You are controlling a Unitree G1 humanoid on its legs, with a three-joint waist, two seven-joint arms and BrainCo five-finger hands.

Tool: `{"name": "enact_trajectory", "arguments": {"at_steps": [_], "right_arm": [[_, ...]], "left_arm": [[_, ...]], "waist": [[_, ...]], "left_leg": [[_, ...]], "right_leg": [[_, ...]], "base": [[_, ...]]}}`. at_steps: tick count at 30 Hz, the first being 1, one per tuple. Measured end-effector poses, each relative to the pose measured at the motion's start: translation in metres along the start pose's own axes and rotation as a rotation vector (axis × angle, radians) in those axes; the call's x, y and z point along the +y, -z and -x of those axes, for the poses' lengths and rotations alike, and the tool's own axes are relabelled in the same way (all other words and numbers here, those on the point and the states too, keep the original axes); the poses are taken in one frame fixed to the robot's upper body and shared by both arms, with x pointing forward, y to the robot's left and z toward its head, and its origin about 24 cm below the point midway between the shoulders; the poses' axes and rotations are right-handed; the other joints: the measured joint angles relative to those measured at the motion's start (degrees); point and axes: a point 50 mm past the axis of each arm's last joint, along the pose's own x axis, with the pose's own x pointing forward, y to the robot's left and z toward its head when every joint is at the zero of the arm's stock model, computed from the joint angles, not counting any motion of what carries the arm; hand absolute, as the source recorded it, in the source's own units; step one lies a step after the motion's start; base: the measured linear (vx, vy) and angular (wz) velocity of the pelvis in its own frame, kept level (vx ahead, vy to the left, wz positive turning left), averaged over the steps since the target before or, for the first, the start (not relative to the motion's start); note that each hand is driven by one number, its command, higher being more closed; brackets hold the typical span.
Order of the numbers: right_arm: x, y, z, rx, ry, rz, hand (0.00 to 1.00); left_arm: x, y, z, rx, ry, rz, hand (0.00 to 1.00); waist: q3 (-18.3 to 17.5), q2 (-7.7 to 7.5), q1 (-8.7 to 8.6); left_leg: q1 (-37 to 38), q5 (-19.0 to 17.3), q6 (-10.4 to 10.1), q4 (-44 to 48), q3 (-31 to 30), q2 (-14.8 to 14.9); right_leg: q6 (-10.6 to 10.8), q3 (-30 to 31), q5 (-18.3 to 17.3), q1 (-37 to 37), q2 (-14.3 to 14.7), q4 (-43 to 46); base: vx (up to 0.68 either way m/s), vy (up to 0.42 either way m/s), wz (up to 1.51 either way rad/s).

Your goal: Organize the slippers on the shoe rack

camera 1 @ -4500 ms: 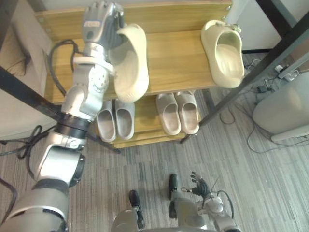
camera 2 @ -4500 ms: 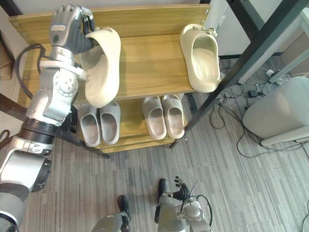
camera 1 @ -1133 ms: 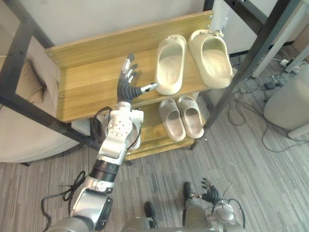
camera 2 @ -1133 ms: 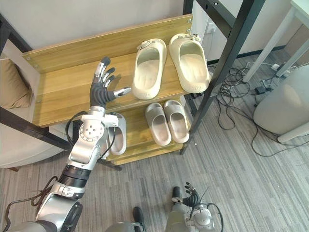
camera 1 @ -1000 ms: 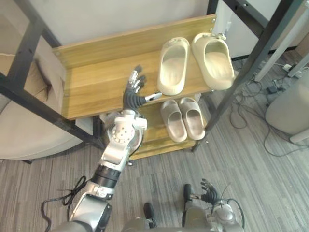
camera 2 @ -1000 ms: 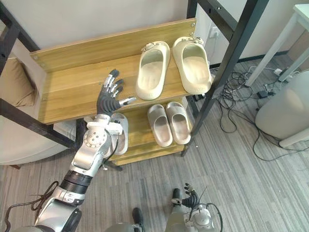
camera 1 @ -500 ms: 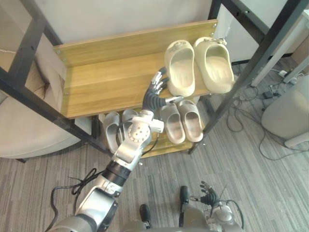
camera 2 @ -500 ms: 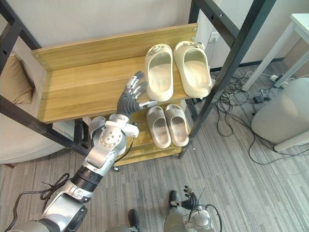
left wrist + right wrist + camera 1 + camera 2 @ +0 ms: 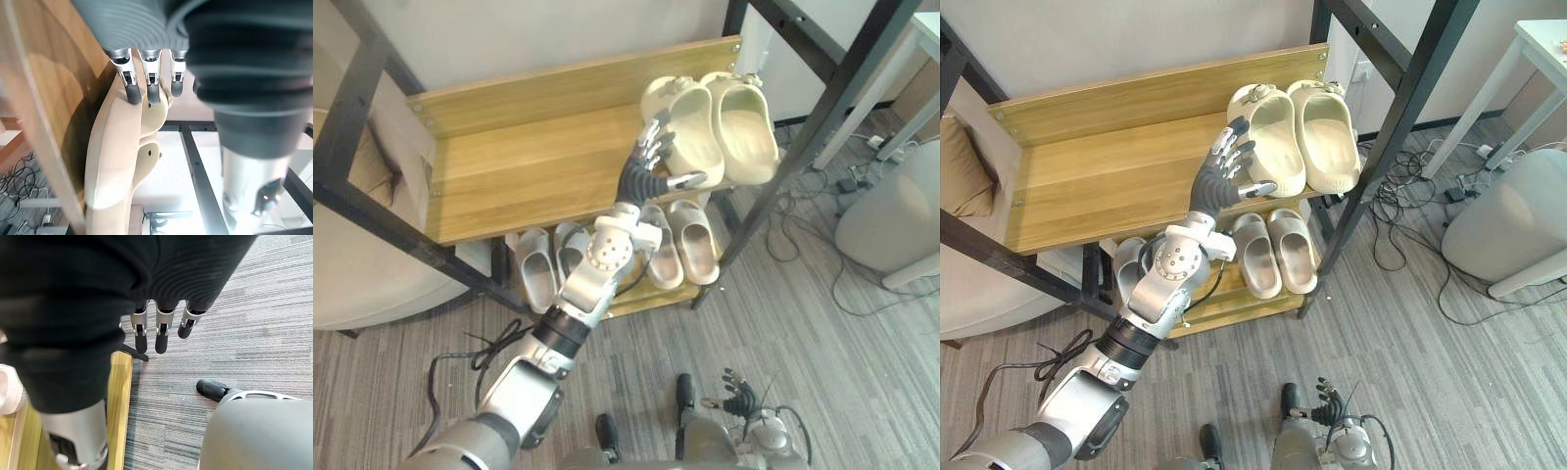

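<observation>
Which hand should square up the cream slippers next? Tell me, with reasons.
Left. The left hand is open at the top shelf, touching the left cream slipper. The right hand hangs low by the floor, far from the rack.

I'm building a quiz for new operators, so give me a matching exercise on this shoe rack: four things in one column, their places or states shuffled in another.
1 cream slippers
2 grey slippers
3 taupe slippers
4 left hand

A lower shelf, left part
B open, fingers against a cream slipper
C top shelf, right end
D lower shelf, right part

Pairs: 1-C, 2-A, 3-D, 4-B
</observation>
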Motion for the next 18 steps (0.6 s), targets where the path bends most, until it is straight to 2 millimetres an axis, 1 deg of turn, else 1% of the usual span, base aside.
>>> {"name": "enact_trajectory", "arguments": {"at_steps": [5,12,18], "right_arm": [[0.0,0.0,0.0,0.0,0.004,0.0,0.0],[0.0,0.0,0.0,0.0,0.005,-0.001,0.0],[0.0,0.001,0.0,0.002,0.005,0.0,0.0]], "left_arm": [[0.002,-0.007,-0.005,-0.025,0.0,-0.013,0.0],[0.006,-0.008,-0.006,-0.028,-0.013,-0.01,0.0],[0.01,-0.009,-0.006,-0.031,-0.025,-0.01,0.0]], "waist": [[0.0,-0.03,-0.36],[0.0,-0.04,-1.15],[0.0,-0.04,-1.15]], "left_leg": [[0.0,0.0,0.0,-0.1,-0.1,0.0],[0.0,0.0,0.0,-0.1,-0.4,0.0],[0.0,0.1,0.1,0.0,-1.2,0.0]], "right_leg": [[0.0,-0.2,0.0,0.0,0.0,0.0],[0.0,-0.4,0.0,0.1,0.0,0.0],[0.0,-0.8,0.0,0.5,-0.1,0.0]], "base": [[0.0,0.0,0.0],[0.0,0.0,0.0],[0.0,0.001,0.05]]}}
